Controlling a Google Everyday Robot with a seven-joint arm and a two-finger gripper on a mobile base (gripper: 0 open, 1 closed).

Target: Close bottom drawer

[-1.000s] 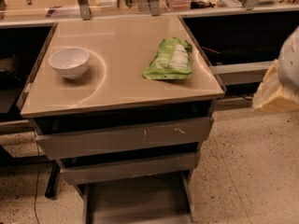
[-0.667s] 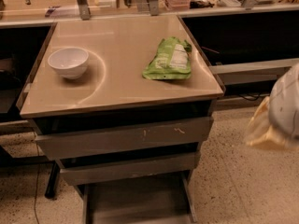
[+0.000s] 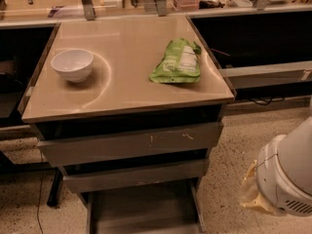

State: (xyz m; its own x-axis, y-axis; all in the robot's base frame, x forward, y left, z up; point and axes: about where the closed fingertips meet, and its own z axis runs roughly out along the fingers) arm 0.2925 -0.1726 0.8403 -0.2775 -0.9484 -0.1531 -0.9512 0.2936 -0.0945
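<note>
Plainly the bottom drawer [image 3: 141, 209] stands pulled out beneath the table [image 3: 122, 89], its front below view. The pincer [image 3: 249, 198] hangs low on the right, beside it; wide or narrow, I cannot tell. Swinging in sideways, it could strike the drawer's right edge or the mid drawer [image 3: 131, 177] above. Bare floor [image 3: 234, 140] gives room rightward.

On the cabinet top [image 3: 126, 89] a bowl [image 3: 72, 65] stands at the left and a bag [image 3: 178, 62] lies at the right. Below the top are three drawers, one under another: the top drawer [image 3: 131, 143], the middle drawer [image 3: 134, 175] and the bottom drawer [image 3: 141, 211], which sticks out furthest forward. The gripper [image 3: 252, 195] is to the right of the drawers, apart from them.
</note>
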